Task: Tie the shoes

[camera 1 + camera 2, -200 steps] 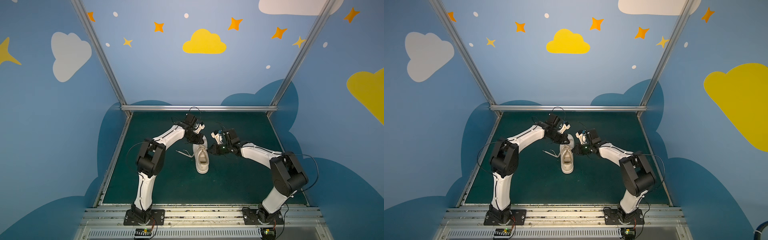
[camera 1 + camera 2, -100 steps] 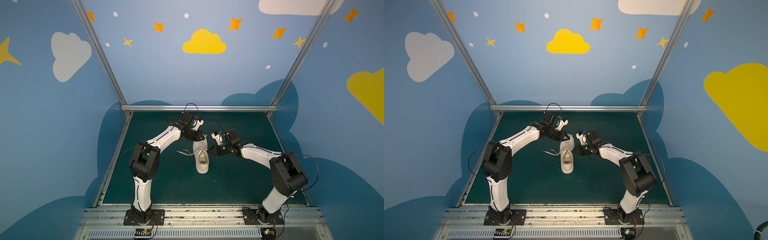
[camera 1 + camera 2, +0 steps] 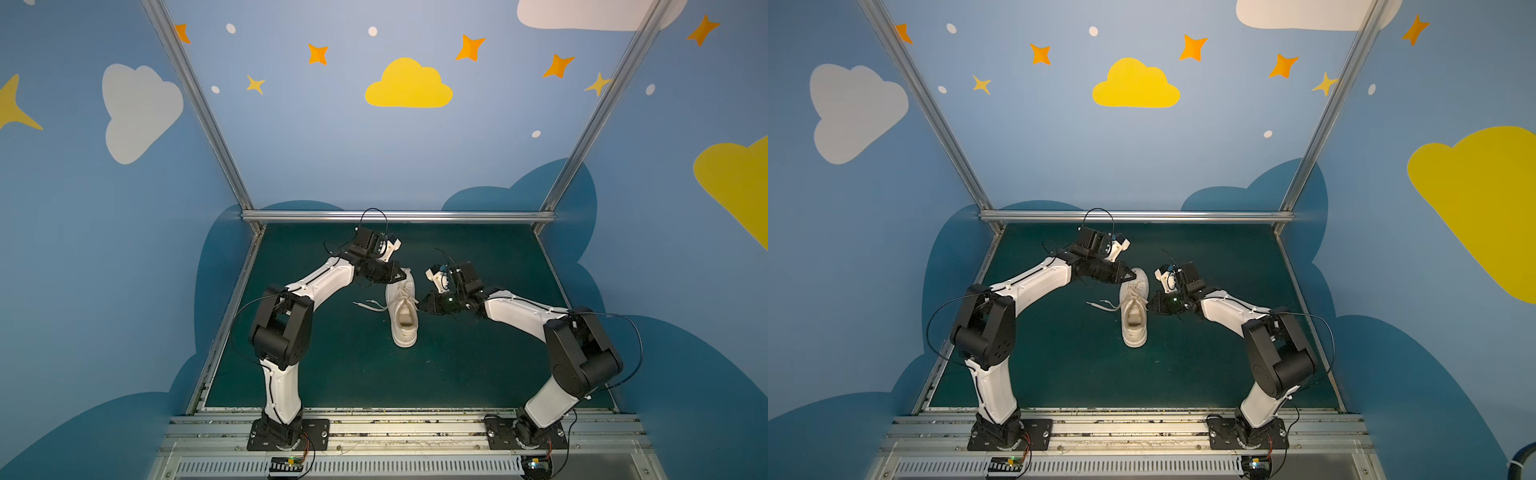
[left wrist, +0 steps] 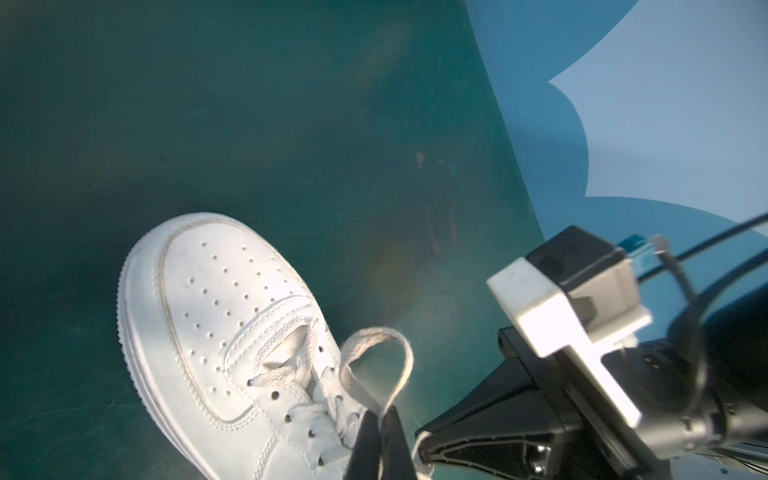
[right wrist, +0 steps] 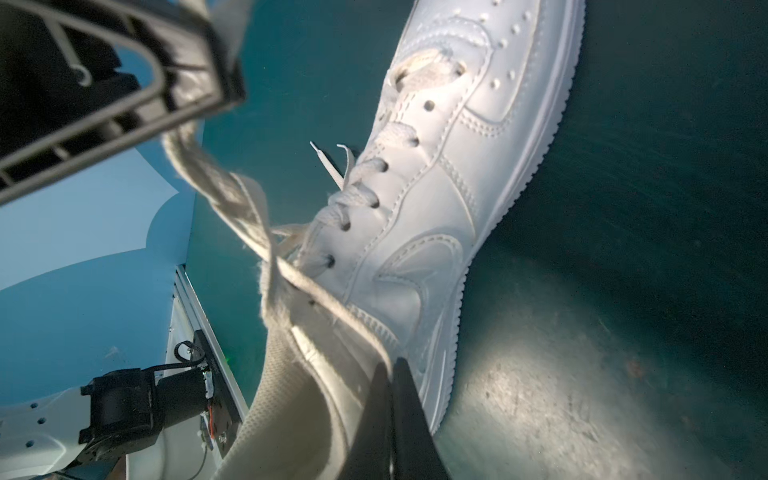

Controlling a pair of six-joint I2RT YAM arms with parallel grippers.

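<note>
White sneaker (image 3: 404,336) sits btwn left pincer (image 3: 404,275) & right pincer (image 3: 420,306), both pinching its laces (image 4: 374,336).

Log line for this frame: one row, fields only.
stage: bow unfinished | left gripper: shut on lace loop | right gripper: shut on lace strand | sneaker: upright on mat

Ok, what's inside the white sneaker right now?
Through the opening of the sneaker, both top views show only a beige insole; nothing else shows there. The front of the inside is hidden under the laces and the shoe's top, so it cannot be seen.
</note>
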